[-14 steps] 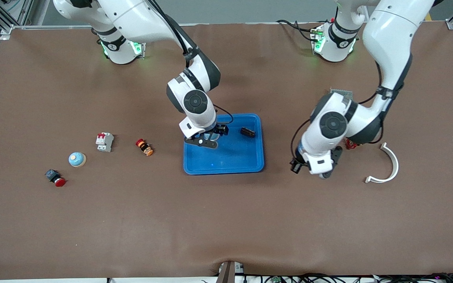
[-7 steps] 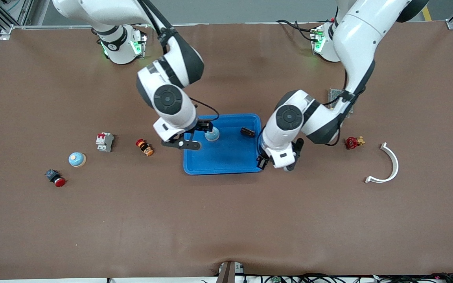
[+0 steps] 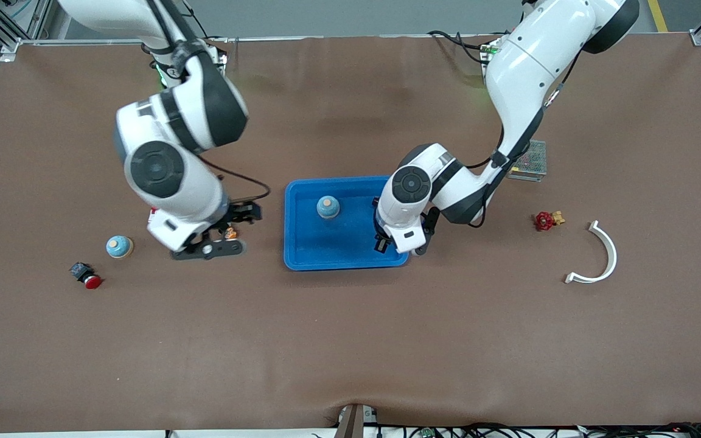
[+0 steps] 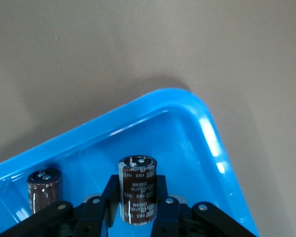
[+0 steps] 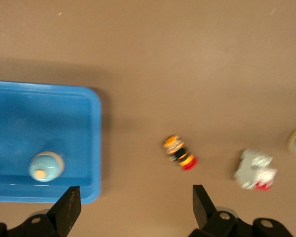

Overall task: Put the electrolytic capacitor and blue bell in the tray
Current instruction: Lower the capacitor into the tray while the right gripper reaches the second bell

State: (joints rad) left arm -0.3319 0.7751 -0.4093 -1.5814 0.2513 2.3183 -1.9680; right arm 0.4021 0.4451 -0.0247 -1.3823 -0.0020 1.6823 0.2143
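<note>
Brown table [image 3: 350,340]: two bells [image 3: 328,207], two capacitors [image 4: 137,190].

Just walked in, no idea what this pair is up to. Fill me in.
The left claw is shut on an electrolytic capacitor, held over the blue tray, where another capacitor and a blue bell already sit. The right claw is open and empty over the table beside the tray, near a small orange part.

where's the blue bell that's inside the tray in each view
Front view: blue bell stands in the tray, in the part farther from the camera.
Left wrist view: not in it.
Right wrist view: the bell shows in the tray, near its rim.
Shared landmark: the blue tray.
</note>
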